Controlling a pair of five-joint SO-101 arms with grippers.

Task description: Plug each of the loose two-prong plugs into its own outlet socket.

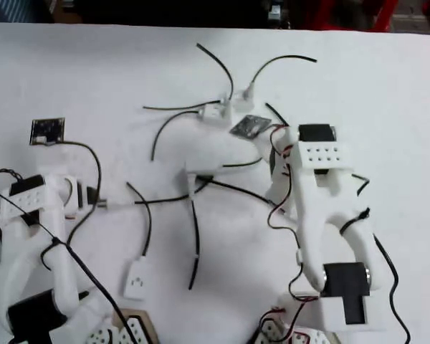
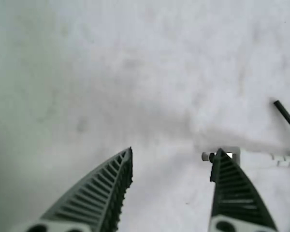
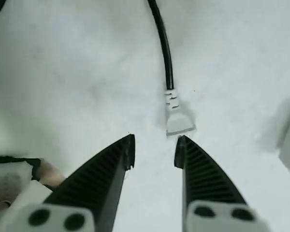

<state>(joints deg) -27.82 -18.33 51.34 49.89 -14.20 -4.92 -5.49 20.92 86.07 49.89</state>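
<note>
My left gripper (image 2: 176,152) is open low over the white table. A small white two-prong plug (image 2: 228,155) lies just behind its one fingertip (image 2: 221,157), prongs toward the gap. In the high view this plug (image 1: 104,204) lies right by the left gripper (image 1: 92,196). My right gripper (image 3: 155,139) is open too. A white plug (image 3: 179,118) on a black cord lies just beyond its fingertips, nearer one finger, untouched. A white outlet socket (image 1: 137,278) lies near the front. More white plugs and sockets (image 1: 216,112) cluster at the table's middle back.
Black cords (image 1: 195,244) sprawl across the centre of the table, with another white plug (image 1: 193,176) among them. The right arm (image 1: 317,186) stands over the right side. The arm bases and their wiring (image 1: 122,326) crowd the front edge.
</note>
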